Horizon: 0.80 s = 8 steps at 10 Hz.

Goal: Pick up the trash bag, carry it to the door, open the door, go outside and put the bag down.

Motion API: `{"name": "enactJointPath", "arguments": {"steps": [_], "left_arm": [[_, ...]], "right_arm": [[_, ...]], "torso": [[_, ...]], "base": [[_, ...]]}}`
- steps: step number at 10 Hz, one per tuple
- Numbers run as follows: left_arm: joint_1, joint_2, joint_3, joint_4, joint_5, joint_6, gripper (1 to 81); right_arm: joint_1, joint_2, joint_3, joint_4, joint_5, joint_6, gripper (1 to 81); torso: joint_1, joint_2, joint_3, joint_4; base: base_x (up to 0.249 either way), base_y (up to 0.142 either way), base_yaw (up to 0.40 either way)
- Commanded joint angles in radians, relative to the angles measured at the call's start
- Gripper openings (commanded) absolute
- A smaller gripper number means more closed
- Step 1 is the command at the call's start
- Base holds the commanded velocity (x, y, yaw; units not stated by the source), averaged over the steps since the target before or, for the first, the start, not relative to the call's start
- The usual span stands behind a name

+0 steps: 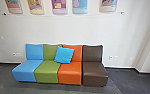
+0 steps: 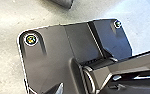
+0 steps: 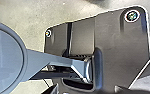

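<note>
Against the orange seat point(image 1: 70, 74) a blue cushion point(image 1: 64, 55) is propped; above that seat, posters point(image 1: 59, 6) are hung. Whether either gripper is open or closed cannot be told, nor can the trash bag's place.

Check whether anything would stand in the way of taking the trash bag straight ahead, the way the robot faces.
Yes: a row of four seats stands across the way ahead, with a wall behind it, so straight on looks blocked. I can't judge the route to the door.

Cushion point(image 1: 64, 54) on seats point(image 1: 70, 75) beneath posters point(image 1: 59, 6)
</note>
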Motion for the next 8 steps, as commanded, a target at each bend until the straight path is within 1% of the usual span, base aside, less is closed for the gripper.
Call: {"name": "enactJointPath", "arguments": {"steps": [1, 2, 4, 5, 6, 7, 8], "left_arm": [[-0.065, -0.038, 0.038, 0.000, 0.059, -0.004, 81.1], [-0.073, -0.041, 0.040, -0.003, 0.066, -0.007, 81.1], [-0.088, -0.049, 0.040, -0.052, 0.068, -0.005, 81.1], [-0.099, -0.052, 0.040, -0.071, 0.068, -0.007, 81.1], [-0.114, -0.057, 0.040, -0.117, 0.068, -0.007, 81.1], [-0.140, -0.064, 0.043, -0.151, 0.069, -0.007, 81.1], [-0.169, -0.080, 0.061, -0.163, 0.071, -0.007, 81.1]], "right_arm": [[0.077, -0.155, 0.166, 0.003, -0.045, 0.003, 81.1], [0.100, -0.209, 0.220, 0.006, -0.045, 0.004, 81.1], [0.154, -0.286, 0.305, 0.014, -0.047, 0.008, 81.1], [0.177, -0.316, 0.341, 0.020, -0.047, 0.017, 81.1], [0.200, -0.352, 0.383, 0.022, -0.054, 0.021, 81.1], [0.215, -0.372, 0.407, 0.023, -0.059, 0.021, 81.1], [0.228, -0.381, 0.417, 0.025, -0.061, 0.021, 81.1]], "torso": [[0.063, -0.097, -0.090, -0.021], [0.080, -0.129, -0.120, -0.005], [0.117, -0.197, -0.180, -0.008], [0.132, -0.225, -0.141, -0.009], [0.148, -0.256, -0.140, -0.009], [0.160, -0.280, -0.159, -0.009], [0.174, -0.303, -0.163, -0.009]], "base": [[0.000, 0.000, 0.000], [0.000, 0.000, 0.000], [0.000, 0.000, 0.000], [0.000, 0.000, 0.000], [0.000, 0.000, 0.000], [0.000, 0.000, 0.000], [0.000, 0.000, 0.000]]}}
